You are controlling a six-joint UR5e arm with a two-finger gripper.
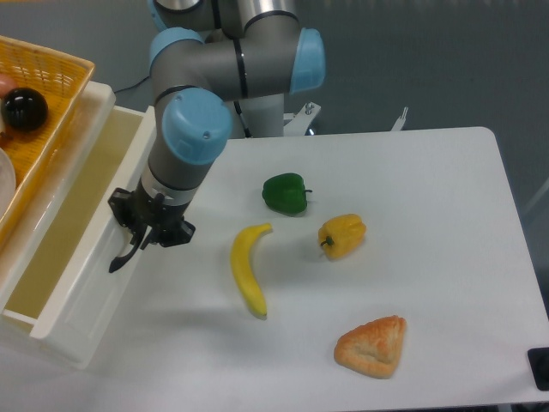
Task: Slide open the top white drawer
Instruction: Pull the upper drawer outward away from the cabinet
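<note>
The top white drawer [93, 302] stands at the table's left edge, pulled out so that its hollow inside [64, 232] shows from above. A curved black finger of my gripper sits on the front wall, facing the table. My gripper [133, 247] hangs at a slant over that front wall and is shut on its top edge. The blue and grey arm [193, 137] reaches in from the back.
A yellow woven basket [47, 94] with a black ball [23, 109] sits on the cabinet top at far left. On the white table lie a banana [247, 270], a green pepper [286, 192], a yellow pepper [342, 235] and a pastry [372, 345].
</note>
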